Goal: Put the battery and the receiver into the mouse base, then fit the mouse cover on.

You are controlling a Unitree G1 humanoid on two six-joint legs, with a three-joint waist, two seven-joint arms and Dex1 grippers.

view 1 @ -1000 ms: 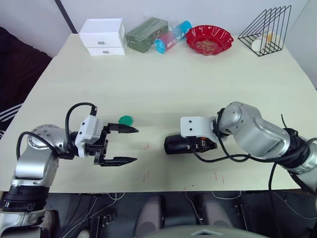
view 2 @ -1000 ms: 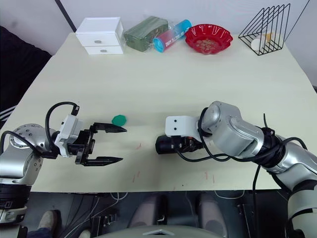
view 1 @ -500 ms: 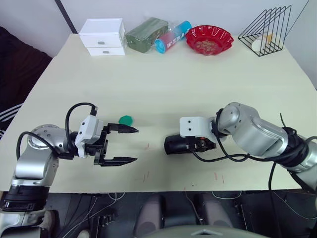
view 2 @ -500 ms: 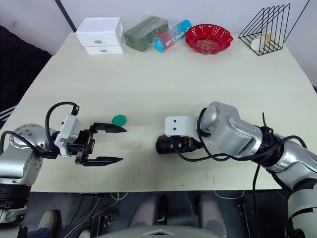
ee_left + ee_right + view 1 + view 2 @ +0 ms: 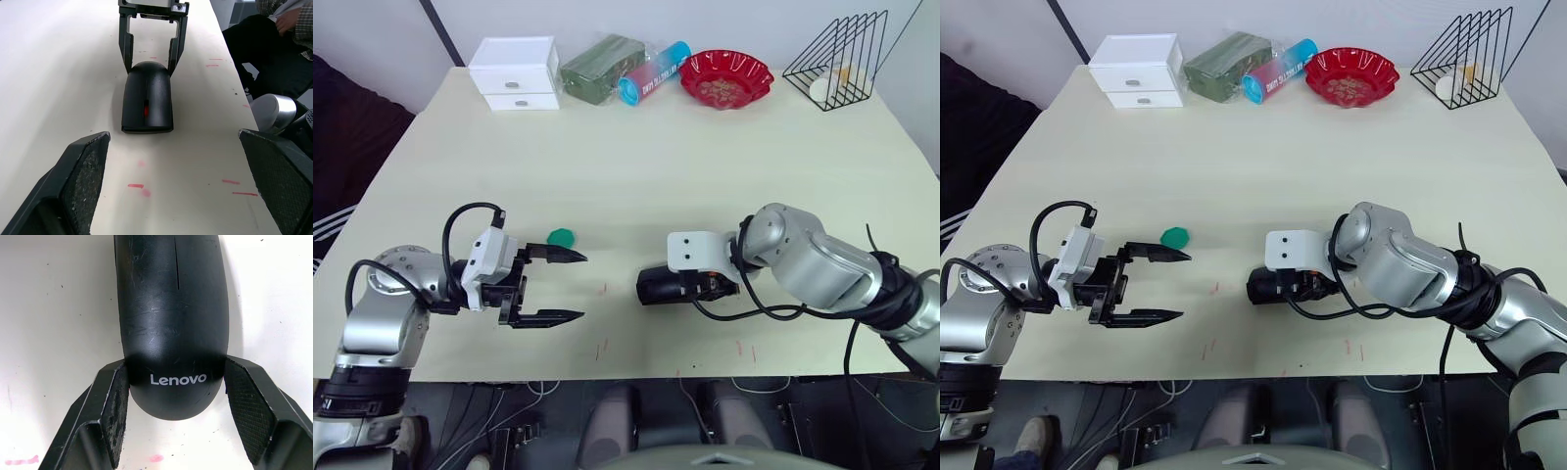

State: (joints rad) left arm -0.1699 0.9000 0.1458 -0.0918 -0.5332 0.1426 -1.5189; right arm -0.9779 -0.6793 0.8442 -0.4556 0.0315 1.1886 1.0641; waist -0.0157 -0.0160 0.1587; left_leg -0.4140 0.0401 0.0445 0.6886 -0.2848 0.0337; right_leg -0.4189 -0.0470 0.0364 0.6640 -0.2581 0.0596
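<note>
The mouse cover (image 5: 173, 308), a glossy black shell with a pale logo, lies on the table (image 5: 636, 166) as one black mouse (image 5: 658, 285). A red spot shows at its front. The mouse base shows as a thin black edge (image 5: 146, 129) under the cover. My right gripper (image 5: 176, 374) is shut on the logo end, one pad (image 5: 116, 406) against each side. My left gripper (image 5: 580, 286) stands open and empty to the mouse's left, pointing at it. The battery and the receiver are hidden.
A small green cap (image 5: 562, 235) lies just beyond my left gripper. Along the far edge stand a white drawer box (image 5: 517, 72), a green pack (image 5: 600, 67), a blue tube (image 5: 654, 71), a red bowl (image 5: 726, 77) and a black wire rack (image 5: 837, 59).
</note>
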